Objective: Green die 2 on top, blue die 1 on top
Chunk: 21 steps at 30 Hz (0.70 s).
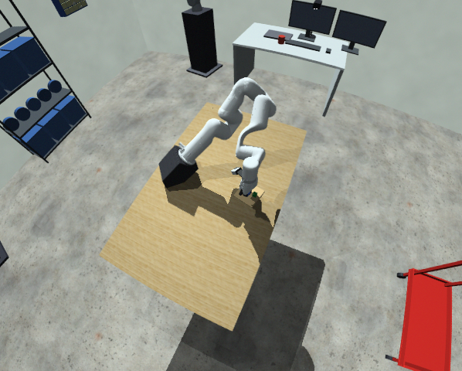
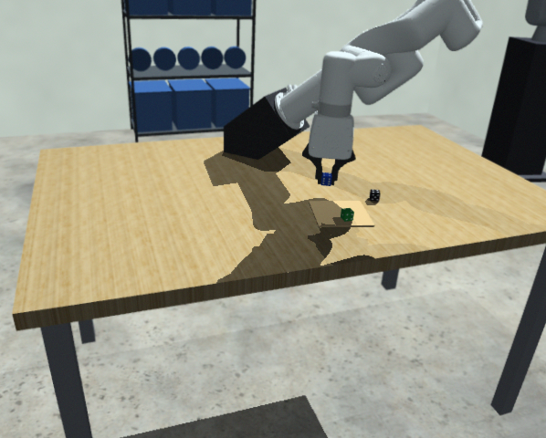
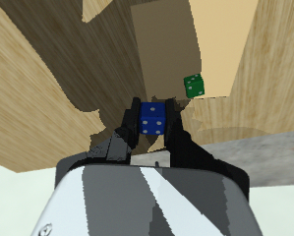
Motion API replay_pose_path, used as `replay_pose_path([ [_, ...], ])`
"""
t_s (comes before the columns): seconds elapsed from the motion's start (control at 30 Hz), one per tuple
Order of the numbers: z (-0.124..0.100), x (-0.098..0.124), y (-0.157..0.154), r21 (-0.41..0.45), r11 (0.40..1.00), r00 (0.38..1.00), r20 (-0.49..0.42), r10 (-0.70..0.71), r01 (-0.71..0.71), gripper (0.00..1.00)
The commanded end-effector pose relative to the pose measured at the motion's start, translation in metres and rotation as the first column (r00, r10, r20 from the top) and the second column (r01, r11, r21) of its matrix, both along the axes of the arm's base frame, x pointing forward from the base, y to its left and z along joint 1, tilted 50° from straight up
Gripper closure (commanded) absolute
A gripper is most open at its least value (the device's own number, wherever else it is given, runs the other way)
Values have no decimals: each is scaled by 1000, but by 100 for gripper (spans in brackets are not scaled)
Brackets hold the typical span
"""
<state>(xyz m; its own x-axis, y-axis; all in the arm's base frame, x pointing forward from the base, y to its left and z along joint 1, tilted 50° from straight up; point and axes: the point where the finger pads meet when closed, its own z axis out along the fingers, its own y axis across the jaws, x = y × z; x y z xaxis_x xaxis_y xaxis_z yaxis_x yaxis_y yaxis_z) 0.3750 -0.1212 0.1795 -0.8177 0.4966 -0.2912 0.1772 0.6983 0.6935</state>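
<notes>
My gripper (image 2: 326, 179) (image 3: 152, 108) (image 1: 244, 194) is shut on the blue die (image 2: 326, 179) (image 3: 152, 118) and holds it in the air above the table, over the left part of the tan mat (image 2: 362, 218) (image 3: 212, 44) (image 1: 260, 193). The face of the blue die towards the wrist camera shows four pips. The green die (image 2: 347, 214) (image 3: 194, 86) (image 1: 254, 195) lies flat on the mat, to the right of the gripper. The black die (image 2: 374, 195) lies on the bare table just behind the mat's far right corner.
The arm's black base (image 2: 254, 131) (image 1: 176, 169) stands on the wooden table (image 2: 122, 212) (image 1: 175, 247) behind the mat. The table's near edge runs just in front of the mat. A shelf rack (image 2: 188, 66) stands behind the table.
</notes>
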Motion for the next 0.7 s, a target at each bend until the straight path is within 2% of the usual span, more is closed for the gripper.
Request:
replay_pose_path([
  [0.0, 15, 2, 19, 65, 991, 988, -111, -111, 119, 79],
  [0.23, 30, 2, 41, 137, 959, 953, -214, -215, 247, 79],
  [0.4, 44, 1, 62, 193, 909, 901, -313, -299, 369, 79],
  [0.5, 44, 1, 62, 194, 908, 900, -315, -301, 372, 79],
  [0.57, 53, 0, 76, 226, 862, 856, -382, -349, 453, 79],
  [0.67, 59, -2, 86, 246, 823, 818, -433, -380, 513, 79],
])
